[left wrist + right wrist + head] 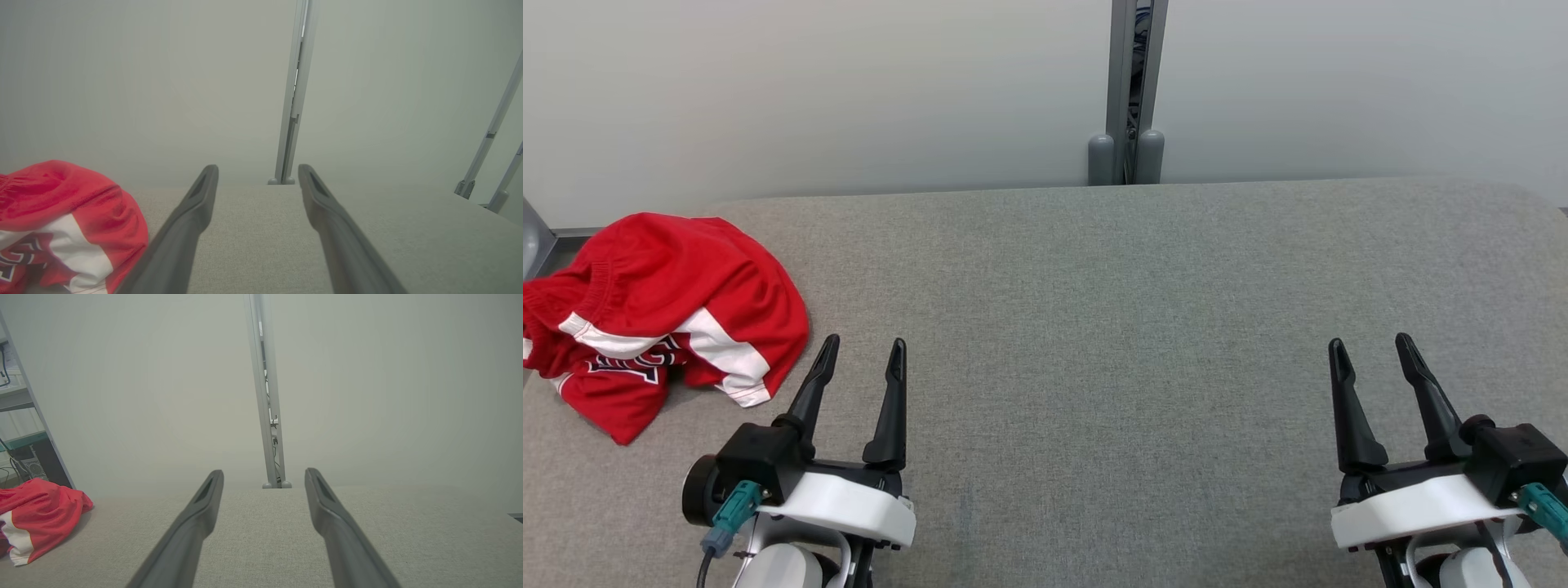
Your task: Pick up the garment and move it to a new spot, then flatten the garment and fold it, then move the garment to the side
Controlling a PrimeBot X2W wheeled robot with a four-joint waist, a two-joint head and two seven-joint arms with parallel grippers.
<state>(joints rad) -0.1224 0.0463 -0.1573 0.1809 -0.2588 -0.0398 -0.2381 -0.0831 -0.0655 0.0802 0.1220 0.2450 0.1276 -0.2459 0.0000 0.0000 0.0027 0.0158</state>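
At the very start of the job, by the look of it: no pick-up yet, no flattening, no folding.

Crumpled in a red-and-white heap at the far-left edge of the grey table point(1094, 327), perhaps spilling over the rim there: the garment point(662, 310), untouched.

Just to its right, near a white-trimmed hem but apart from it: the left gripper point(865, 343), spread wide and empty, fingers pointing away from the robot toward the pale wall point(849, 82). Seen along those fingers from the left wrist, the same heap low at the left, bare cloth surface straight ahead.

Well apart on the opposite side: the right gripper point(1370, 341), likewise wide open and holding nothing, in a mirrored pose, aimed roughly at the grey post point(1131, 82) behind the table.

Called for next, in all likelihood: swinging the left arm leftward and down onto the heap, pinching a raised fold near its top, closing firmly, then lifting and carrying toward the bare middle of the table. Probably worth bringing the right arm across soon after, for spreading and folding. Worth guarding against: snagging only a thin layer and dragging rather than lifting.
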